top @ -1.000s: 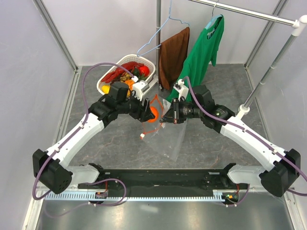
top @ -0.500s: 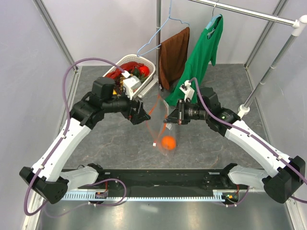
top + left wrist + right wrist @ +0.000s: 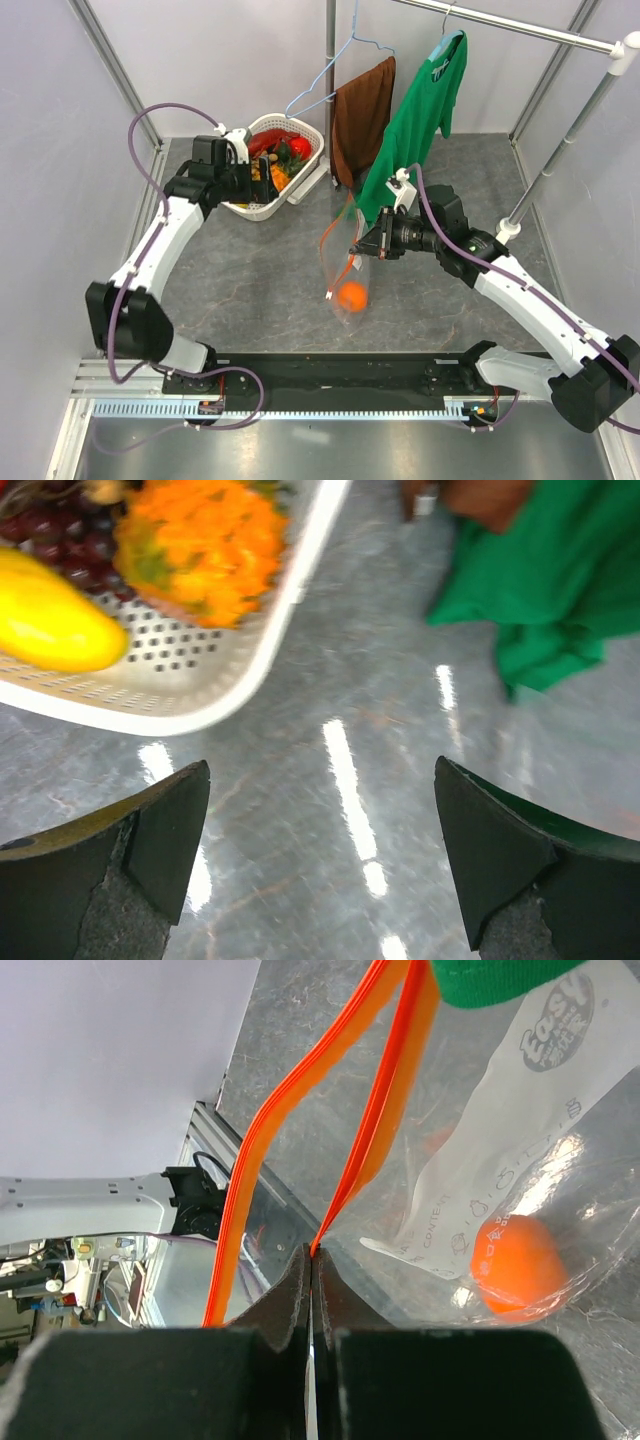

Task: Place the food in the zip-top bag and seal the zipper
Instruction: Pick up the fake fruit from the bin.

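— Any room beside the white perforated plastic basket (image 3: 170, 665)?
— Bare grey tabletop (image 3: 250, 280) lies between it and the hanging clear crinkly plastic bag (image 3: 345, 272). Further back, a brown cloth (image 3: 362, 115) and green T-shirt (image 3: 420, 110) hang in the way.

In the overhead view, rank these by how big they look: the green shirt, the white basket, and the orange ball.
1. green shirt, though it hangs high, so nearness may enlarge it.
2. white basket, partly hidden by the left arm.
3. orange ball, inside the zip-top bag.
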Action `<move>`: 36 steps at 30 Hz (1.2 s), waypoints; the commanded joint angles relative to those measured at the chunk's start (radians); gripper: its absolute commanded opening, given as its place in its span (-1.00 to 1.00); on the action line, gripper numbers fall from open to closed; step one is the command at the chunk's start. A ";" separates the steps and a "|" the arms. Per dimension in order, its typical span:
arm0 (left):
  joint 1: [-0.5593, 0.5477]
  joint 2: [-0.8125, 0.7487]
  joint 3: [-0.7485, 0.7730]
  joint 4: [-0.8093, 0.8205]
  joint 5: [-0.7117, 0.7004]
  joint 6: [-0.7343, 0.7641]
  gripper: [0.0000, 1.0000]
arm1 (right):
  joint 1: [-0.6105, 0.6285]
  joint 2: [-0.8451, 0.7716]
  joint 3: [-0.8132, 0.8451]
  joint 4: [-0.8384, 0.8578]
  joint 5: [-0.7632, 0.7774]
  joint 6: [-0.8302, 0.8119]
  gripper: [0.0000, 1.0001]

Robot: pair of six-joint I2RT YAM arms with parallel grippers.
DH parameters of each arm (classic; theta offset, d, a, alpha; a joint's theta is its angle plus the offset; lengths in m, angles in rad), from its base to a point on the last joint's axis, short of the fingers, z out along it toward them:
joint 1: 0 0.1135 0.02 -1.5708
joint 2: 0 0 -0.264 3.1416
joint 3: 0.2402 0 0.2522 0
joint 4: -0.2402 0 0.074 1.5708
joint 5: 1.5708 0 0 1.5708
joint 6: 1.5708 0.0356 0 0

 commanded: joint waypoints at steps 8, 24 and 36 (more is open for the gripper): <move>0.106 0.153 0.019 0.174 0.060 0.055 0.86 | -0.005 -0.036 -0.033 0.008 0.019 -0.010 -1.00; 0.098 0.492 0.232 0.306 0.005 0.032 1.00 | -0.007 -0.027 -0.027 0.012 0.012 0.001 -1.00; 0.085 0.615 0.273 0.329 0.025 0.035 1.00 | -0.013 -0.019 -0.025 0.011 0.006 -0.005 -1.00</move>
